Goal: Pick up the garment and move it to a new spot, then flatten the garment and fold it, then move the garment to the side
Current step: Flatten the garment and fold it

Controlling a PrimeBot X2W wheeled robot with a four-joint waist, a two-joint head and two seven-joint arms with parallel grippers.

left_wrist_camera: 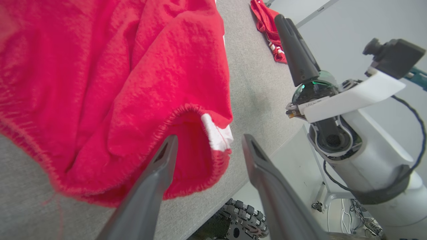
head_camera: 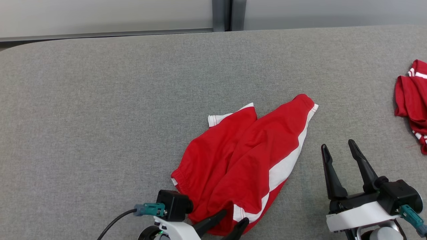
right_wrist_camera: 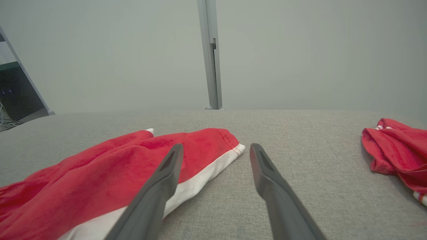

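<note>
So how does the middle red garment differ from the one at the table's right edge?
The middle garment lies spread out with a broad white side stripe; the right-edge garment is bunched up, showing thin white stripes. The middle garment's waistband lies at the open left gripper; the right-edge garment lies far from it. Both are red with white trim.
</note>
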